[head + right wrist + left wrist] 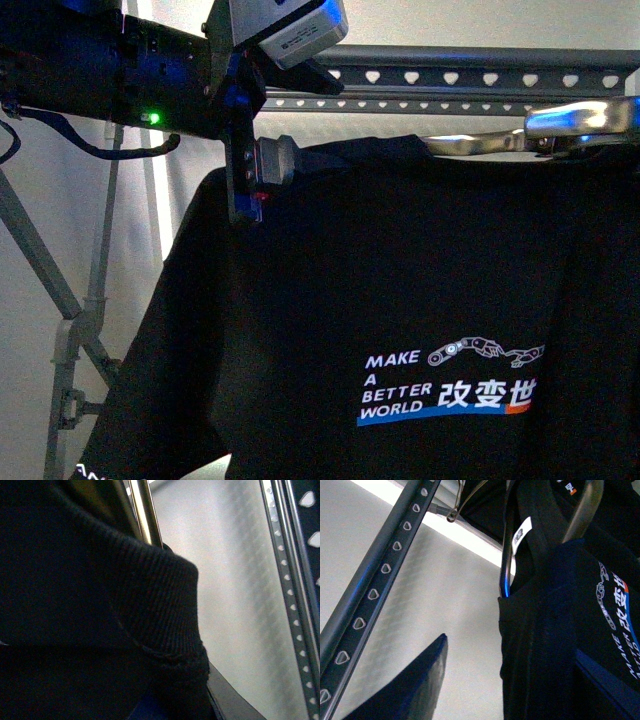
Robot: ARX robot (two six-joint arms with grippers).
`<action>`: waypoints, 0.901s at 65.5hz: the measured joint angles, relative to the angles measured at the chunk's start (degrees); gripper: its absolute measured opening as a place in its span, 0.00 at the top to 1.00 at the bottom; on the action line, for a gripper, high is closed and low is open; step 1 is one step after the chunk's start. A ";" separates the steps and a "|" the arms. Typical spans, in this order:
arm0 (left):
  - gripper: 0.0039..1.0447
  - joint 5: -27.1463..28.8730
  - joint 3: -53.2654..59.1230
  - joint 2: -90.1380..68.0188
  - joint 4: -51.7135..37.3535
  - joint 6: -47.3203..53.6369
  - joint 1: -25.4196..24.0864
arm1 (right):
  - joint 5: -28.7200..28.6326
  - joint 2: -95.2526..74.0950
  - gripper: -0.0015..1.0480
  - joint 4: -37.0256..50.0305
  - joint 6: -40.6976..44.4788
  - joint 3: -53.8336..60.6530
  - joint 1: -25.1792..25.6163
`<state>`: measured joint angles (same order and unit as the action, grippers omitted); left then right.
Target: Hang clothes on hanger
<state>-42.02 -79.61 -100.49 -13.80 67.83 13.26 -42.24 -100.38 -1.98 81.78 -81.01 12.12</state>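
The black T-shirt (400, 300) printed "MAKE A BETTER WORLD" hangs in front of me, just below the grey rack's top rail (450, 78) with its heart-shaped holes. A chrome bar (520, 135) runs along the shirt's top edge. My left gripper (250, 190) is open at the shirt's upper left corner. In the left wrist view the shirt (560, 630) hangs between its spread fingers (405, 690). My right gripper (165, 700) is shut on the shirt's ribbed collar (150, 605), which hides its jaws. Its wrist view also shows the rail (295, 605).
The rack's slanted legs (60, 300) stand at the left against a white wall. The rail (385, 570) runs diagonally in the left wrist view. A white neck label (520, 532) and a chrome rod (582, 510) show inside the collar.
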 joint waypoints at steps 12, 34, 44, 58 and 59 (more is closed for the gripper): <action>0.06 0.02 0.00 0.00 0.00 0.04 0.00 | -1.68 1.11 0.96 -1.90 -3.93 3.61 1.20; 0.06 20.50 5.29 -4.26 -56.96 -85.29 -4.55 | -4.17 3.65 0.97 -1.27 -8.11 10.75 2.05; 0.06 36.24 1.03 -1.03 -43.52 -112.02 -5.73 | -4.55 5.40 0.97 -1.33 -9.11 13.88 2.38; 0.06 53.09 -0.57 -0.85 -27.80 -99.76 0.48 | -3.21 8.90 0.97 -4.48 -18.97 14.75 2.34; 0.06 53.86 -0.61 -0.85 -27.02 -98.31 0.79 | -3.21 9.16 0.97 -5.40 -19.32 14.75 2.36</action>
<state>11.84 -80.23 -101.34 -40.82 -30.48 14.04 -45.45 -91.22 -7.38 62.46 -66.26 14.48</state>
